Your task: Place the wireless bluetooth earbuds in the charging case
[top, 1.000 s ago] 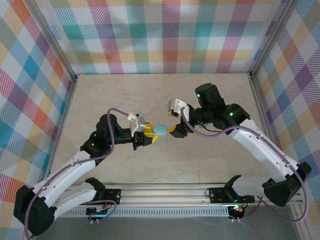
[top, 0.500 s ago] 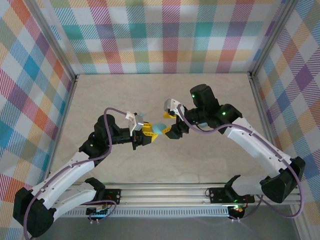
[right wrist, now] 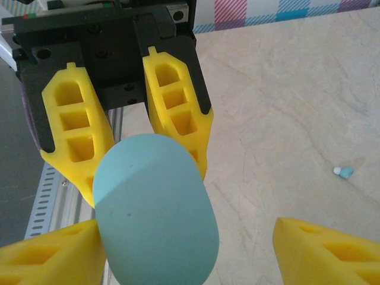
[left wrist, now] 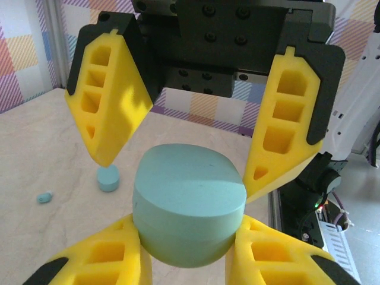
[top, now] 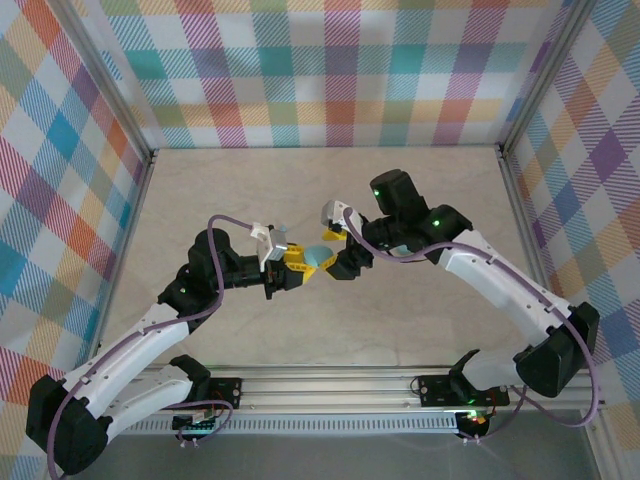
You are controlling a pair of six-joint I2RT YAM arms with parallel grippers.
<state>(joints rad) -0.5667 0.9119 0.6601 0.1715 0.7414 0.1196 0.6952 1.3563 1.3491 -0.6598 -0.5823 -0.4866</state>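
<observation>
The left claw (top: pixel 303 270) grips the teal charging case (left wrist: pixel 189 202) at mid-frame. The right claw (top: pixel 336 252) is spread wide, a finger on either side of the case. One earbud (left wrist: pixel 44 196) lies on the counter (right wrist: pixel 285 89), at the lower left of the left wrist view.

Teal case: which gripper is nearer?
Left. The left gripper is shut on the teal case; the right gripper faces it, open, from opposite.

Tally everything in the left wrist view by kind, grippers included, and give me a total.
Charging case: 1
Small teal nubs lying on the table: 2
Grippers: 2, the left gripper shut on the charging case, the right gripper open around it
Total: 5
</observation>
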